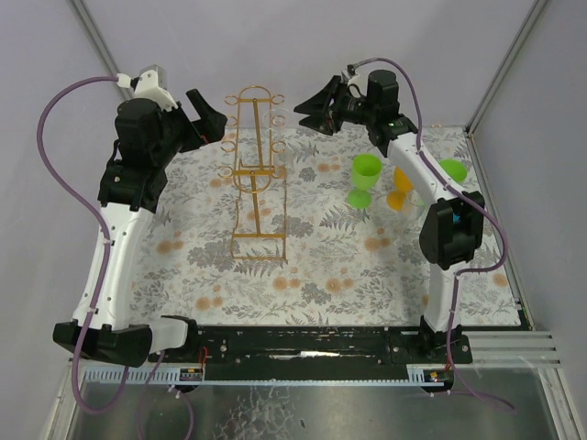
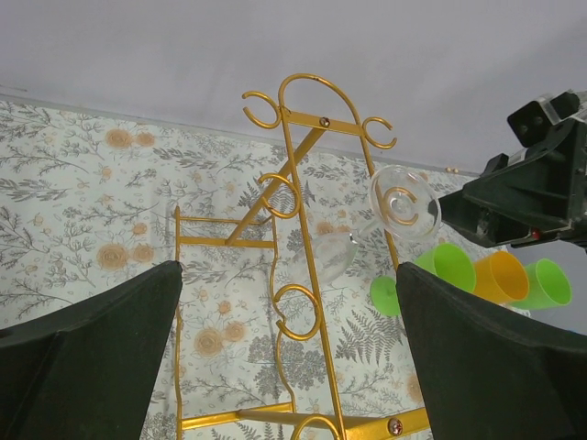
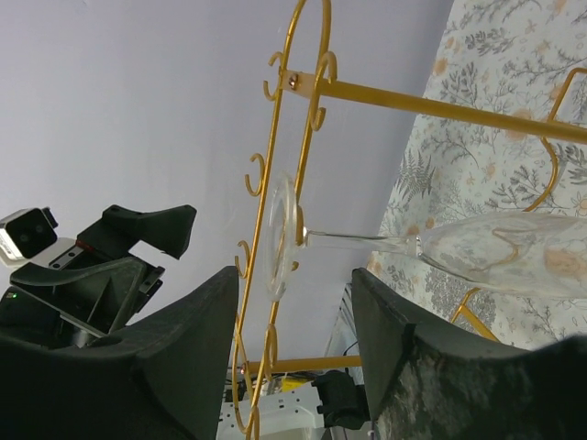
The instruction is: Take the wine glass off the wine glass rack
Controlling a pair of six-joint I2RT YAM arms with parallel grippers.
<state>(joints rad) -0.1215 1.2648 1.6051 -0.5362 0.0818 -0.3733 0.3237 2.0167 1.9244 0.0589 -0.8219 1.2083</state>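
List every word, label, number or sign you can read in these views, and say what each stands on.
None: no readable text in any view.
Rack, wine glass, cups, tablecloth: no lettering on them.
Small orange tags on the near rail: too small to read.

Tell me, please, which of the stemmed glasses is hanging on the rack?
The clear wine glass, hung by its foot on the wine glass rack; the two green glasses and the orange one sit on the table.
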